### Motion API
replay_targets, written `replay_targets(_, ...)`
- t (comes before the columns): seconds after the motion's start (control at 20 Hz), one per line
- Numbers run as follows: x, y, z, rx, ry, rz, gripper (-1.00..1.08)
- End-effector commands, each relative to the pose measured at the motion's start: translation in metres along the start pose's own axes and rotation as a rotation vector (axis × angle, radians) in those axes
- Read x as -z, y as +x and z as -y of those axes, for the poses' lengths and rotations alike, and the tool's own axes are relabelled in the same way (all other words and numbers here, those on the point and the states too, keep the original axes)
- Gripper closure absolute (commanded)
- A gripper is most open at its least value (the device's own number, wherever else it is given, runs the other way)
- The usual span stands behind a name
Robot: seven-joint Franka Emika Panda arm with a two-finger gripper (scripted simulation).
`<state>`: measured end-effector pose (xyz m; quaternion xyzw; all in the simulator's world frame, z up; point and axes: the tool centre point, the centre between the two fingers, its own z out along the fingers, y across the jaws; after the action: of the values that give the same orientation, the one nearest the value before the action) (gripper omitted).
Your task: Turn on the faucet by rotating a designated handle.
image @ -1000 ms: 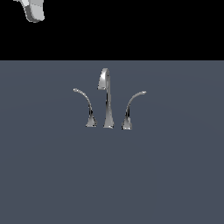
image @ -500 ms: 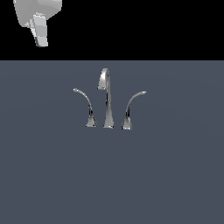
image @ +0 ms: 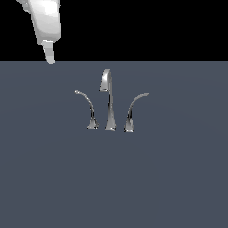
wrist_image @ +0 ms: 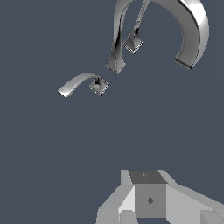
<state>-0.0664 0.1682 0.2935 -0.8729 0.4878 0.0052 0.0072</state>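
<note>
Faucet [image: 108, 102] stands mid-surface, its handle [image: 87, 108] arching toward the exterior view's left. Gripper [image: 50, 54] hangs well apart, up at that left — open or closed, I cannot tell. Risk: a careless descent clips the spout [image: 107, 95] — or catches the mirror lever [image: 133, 109].

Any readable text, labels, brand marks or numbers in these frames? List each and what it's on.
None: no view shows any readable text.
The faucet, its spout and the handle: plain chrome, no brand or markings.
The end effector: plain white in the exterior view; in the wrist view a small dark diamond mark sits on its grey body, a shape, not a character.
The grey surface: unmarked.
</note>
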Motion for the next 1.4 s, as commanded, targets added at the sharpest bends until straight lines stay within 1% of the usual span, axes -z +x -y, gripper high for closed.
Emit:
replay_targets(0.0, -0.009, 0.005, 0.011, -0.046, 0.001, -0.001, 1.08)
replay_targets(0.6, -0.052, 0.037, 0.061, -0.279, 0.0, -0.008, 1.08)
replay_targets(1.0, -0.086, 0.071, 0.094, -0.464, -0.002, -0.016, 1.08)
replay_targets(1.35, -0.109, 0.1, 0.114, -0.598, -0.003, -0.019, 1.08)
